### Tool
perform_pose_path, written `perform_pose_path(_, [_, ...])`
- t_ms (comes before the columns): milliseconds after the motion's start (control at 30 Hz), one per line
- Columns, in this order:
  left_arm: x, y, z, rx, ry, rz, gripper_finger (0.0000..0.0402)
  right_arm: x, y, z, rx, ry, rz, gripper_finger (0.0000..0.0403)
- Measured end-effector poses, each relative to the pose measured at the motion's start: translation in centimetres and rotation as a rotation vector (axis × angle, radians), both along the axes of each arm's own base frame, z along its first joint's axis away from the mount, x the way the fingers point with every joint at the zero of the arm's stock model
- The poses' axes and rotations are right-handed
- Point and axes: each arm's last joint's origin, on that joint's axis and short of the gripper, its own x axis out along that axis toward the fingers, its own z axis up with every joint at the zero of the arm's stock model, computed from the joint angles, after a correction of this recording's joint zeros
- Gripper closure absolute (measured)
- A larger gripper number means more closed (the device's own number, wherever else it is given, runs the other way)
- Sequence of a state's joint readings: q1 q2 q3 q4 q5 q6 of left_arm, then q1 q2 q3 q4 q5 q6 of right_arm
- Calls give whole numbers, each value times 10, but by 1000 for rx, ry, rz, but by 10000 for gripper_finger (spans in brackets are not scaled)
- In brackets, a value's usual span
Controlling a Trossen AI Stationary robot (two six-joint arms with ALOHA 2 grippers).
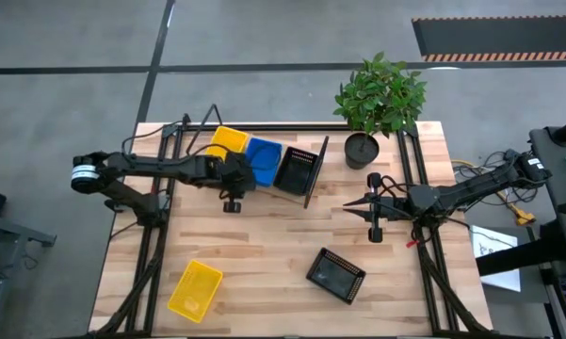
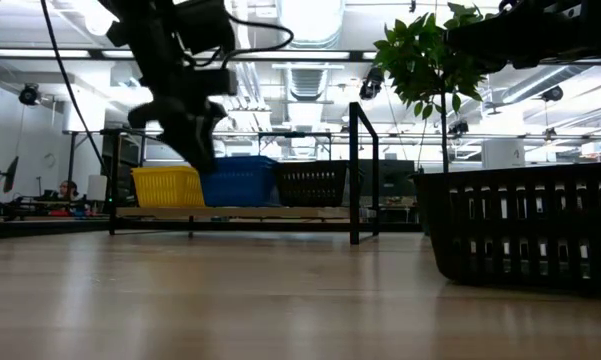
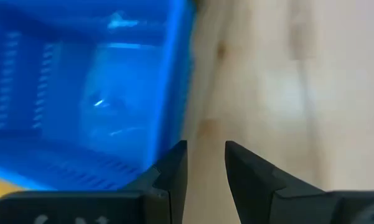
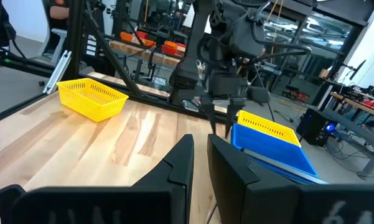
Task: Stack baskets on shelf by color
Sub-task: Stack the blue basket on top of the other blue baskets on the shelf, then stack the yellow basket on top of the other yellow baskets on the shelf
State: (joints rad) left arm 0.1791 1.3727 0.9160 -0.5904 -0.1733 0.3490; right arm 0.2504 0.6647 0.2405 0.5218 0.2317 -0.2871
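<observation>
On the shelf (image 1: 311, 174) at the table's far side, a yellow basket (image 1: 228, 141), a blue basket (image 1: 264, 158) and a black basket (image 1: 297, 169) sit side by side on the wood board (image 2: 240, 212). My left gripper (image 3: 205, 155) hovers just near of the blue basket (image 3: 81, 93), fingers a little apart, holding nothing. It hangs in front of the shelf in the low view (image 2: 195, 140). A loose yellow basket (image 1: 195, 289) and a loose black basket (image 1: 336, 275) rest on their bottoms near the table's front. My right gripper (image 4: 200, 149) waits shut at the table's right side.
A potted plant (image 1: 377, 94) in a black pot (image 1: 361, 151) stands at the far right, next to the shelf's right end frame (image 2: 355, 170). Bare wood lies at the table's middle between the shelf and the loose baskets. The loose black basket (image 2: 520, 230) fills the low view's right.
</observation>
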Motion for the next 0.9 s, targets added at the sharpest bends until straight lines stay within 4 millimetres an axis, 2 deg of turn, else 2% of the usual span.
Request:
perform_pose_path(267, [-1, 3, -1, 73, 8, 49, 311, 0, 0, 0, 0, 1, 0, 365])
perform_pose_path(533, [-1, -2, 2, 46, -14, 51, 311, 0, 0, 0, 0, 1, 0, 365])
perform_pose_path(700, [5, -25, 29, -90, -169, 101, 311, 0, 0, 0, 17, 2, 0, 365])
perform_pose_path(900, [-2, -75, 46, -268, -263, 77, 311, 0, 0, 0, 52, 2, 0, 364])
